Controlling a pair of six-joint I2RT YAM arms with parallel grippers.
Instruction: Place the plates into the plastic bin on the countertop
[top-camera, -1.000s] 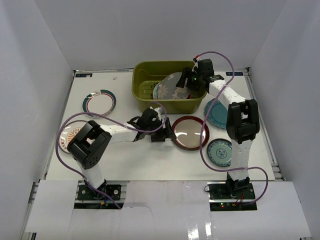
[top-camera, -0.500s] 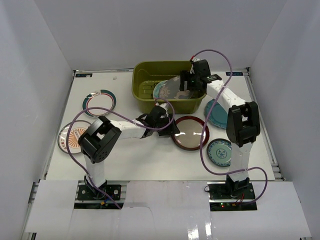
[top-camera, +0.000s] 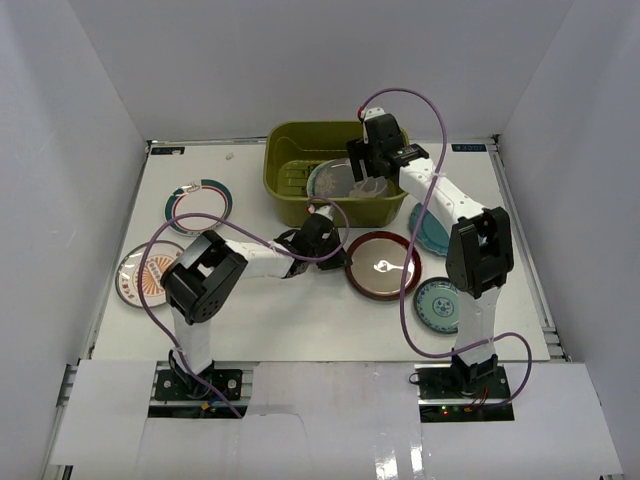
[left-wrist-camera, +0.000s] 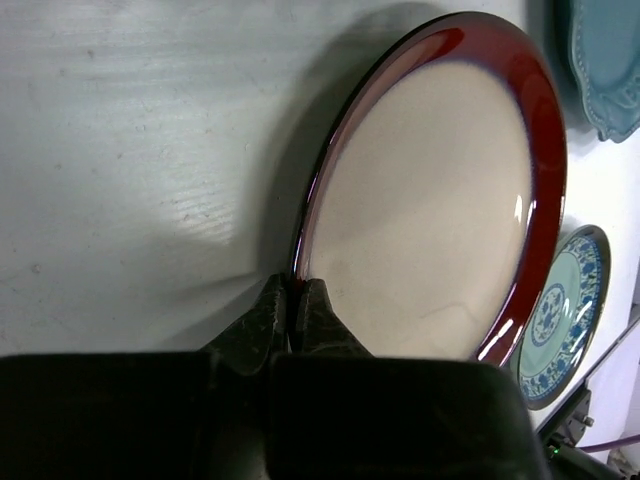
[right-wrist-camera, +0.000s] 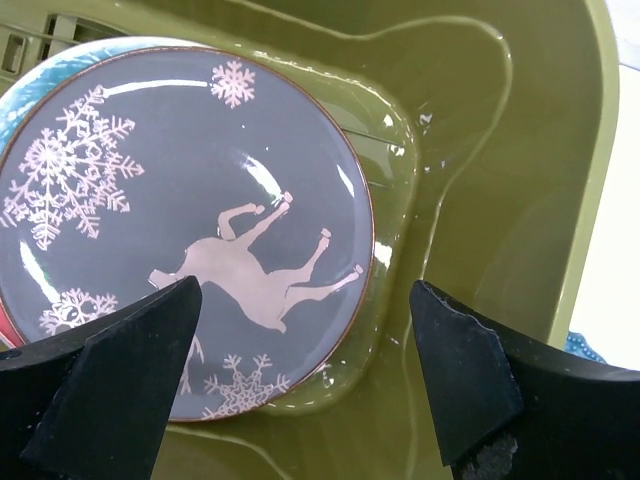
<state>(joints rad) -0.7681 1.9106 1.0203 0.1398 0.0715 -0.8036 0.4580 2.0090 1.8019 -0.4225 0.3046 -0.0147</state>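
Observation:
The olive-green plastic bin (top-camera: 290, 195) stands at the back of the white countertop (top-camera: 260, 315). In it lies a grey plate (right-wrist-camera: 190, 200) with a white reindeer and snowflakes, on top of a teal-rimmed plate (right-wrist-camera: 40, 75). My right gripper (right-wrist-camera: 305, 290) hangs open above the grey plate (top-camera: 335, 178), touching nothing. My left gripper (left-wrist-camera: 293, 290) is shut on the left rim of the dark red plate (left-wrist-camera: 430, 200) (top-camera: 383, 265), which sits in front of the bin. The left gripper (top-camera: 337, 256) reaches it from the left.
A white striped-rim plate (top-camera: 199, 205) and an orange-patterned plate (top-camera: 140, 272) lie at the left. A teal scalloped plate (top-camera: 430, 228) and a small teal plate (top-camera: 440, 303) lie at the right, beside the right arm. White walls enclose the countertop.
My right gripper opened and let the tilted grey plate drop flat in the bin, then rose a little. My left gripper slid right to the red plate's rim and shut on it.

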